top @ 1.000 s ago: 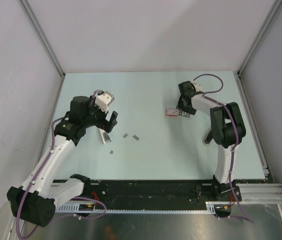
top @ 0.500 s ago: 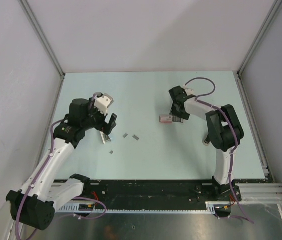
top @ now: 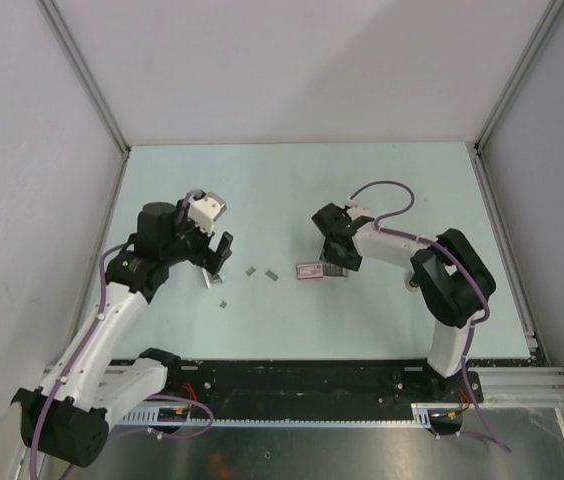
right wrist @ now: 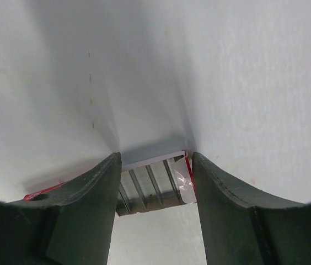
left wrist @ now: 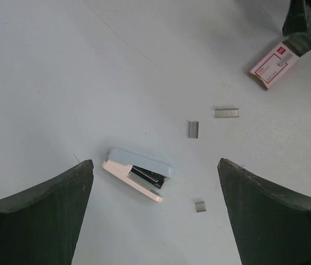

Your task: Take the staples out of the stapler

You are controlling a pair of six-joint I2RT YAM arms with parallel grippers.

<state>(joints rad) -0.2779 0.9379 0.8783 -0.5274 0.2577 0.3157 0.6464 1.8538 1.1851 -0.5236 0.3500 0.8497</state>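
- Hovering my left pincer (top: 218, 252) over the left part of the table (top: 292, 180), fingers spread wide and nothing between them.
- The stapler (left wrist: 139, 174) lies flat on the table right under that pincer, in the gap between the two fingers as the wrist view shows it, and neither finger touches it.
- It has a blue top and a pink base, with a dark opening at the end that points to the lower right of the wrist view. I cannot tell whether any staples sit inside.
- Just beside that open end lies a short staple piece (left wrist: 200, 206), loose on the table.
- Further right, and apart from the stapler, lie a second staple strip (left wrist: 193, 128) and a third staple strip (left wrist: 226, 112), near each other and not touching.
- Right again, near the middle of the table, is the staple box (top: 310, 269), red and white, flat on the surface.
- My right pincer (right wrist: 155, 165) is low over the box, pinching it, one finger against each side. Rows of staples show in its open end.
- My judgement is that unloading is well along, since three pieces are already out.
- What I think is left: check the stapler's channel for leftovers and shake or pull out any that remain. The box grip looks like tidying up the loose staples.
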